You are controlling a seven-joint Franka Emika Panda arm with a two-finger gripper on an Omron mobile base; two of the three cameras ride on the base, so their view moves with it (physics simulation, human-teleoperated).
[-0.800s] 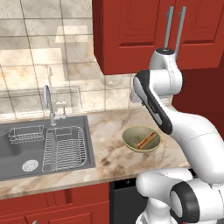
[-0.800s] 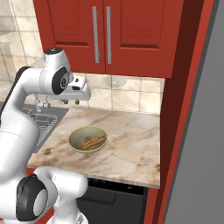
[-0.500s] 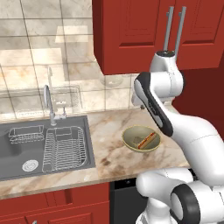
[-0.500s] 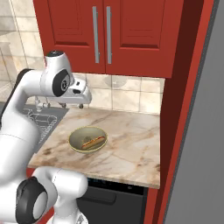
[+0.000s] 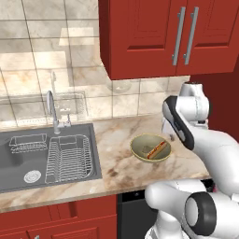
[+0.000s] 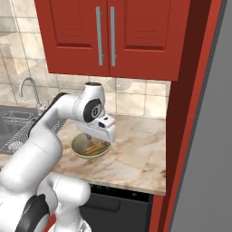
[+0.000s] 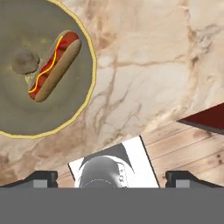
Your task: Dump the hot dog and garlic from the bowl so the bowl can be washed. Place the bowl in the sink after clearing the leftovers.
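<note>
A white Franka Panda arm holds its gripper (image 7: 112, 177) above a marbled kitchen counter (image 5: 116, 154), the two dark fingertips set far apart at the foot of the hand view and gripping nothing. Just ahead of them lies bare marble, and beyond that the olive-yellow bowl (image 7: 30, 74), which sits upright on the counter with its load intact: the hot dog (image 7: 54, 65), a tan bun with a red sausage and a yellow squiggle along it, rests slantwise across the bowl's floor, and a small rounded grey-brown lump beside it is probably the garlic (image 7: 24, 61), though the rendering is too soft to be sure. From the left base view the bowl (image 5: 151, 148) stands on the counter between the arm and the dark grey sink (image 5: 28, 161), well apart from the basin. The sink holds a wire dish rack (image 5: 69, 158) on its near right side and a smaller wire basket (image 5: 28, 143) farther back, with the round drain (image 5: 31, 176) showing and the chrome gooseneck faucet (image 5: 52, 109) rising at the back edge. Behind everything run the tiled backsplash (image 5: 56, 60) and red wall cabinets (image 5: 168, 37). Judged from this, the job is barely begun: the bowl is not yet grasped, the leftovers are still to be dumped, and the emptied bowl has yet to be carried across and set in the sink.
</note>
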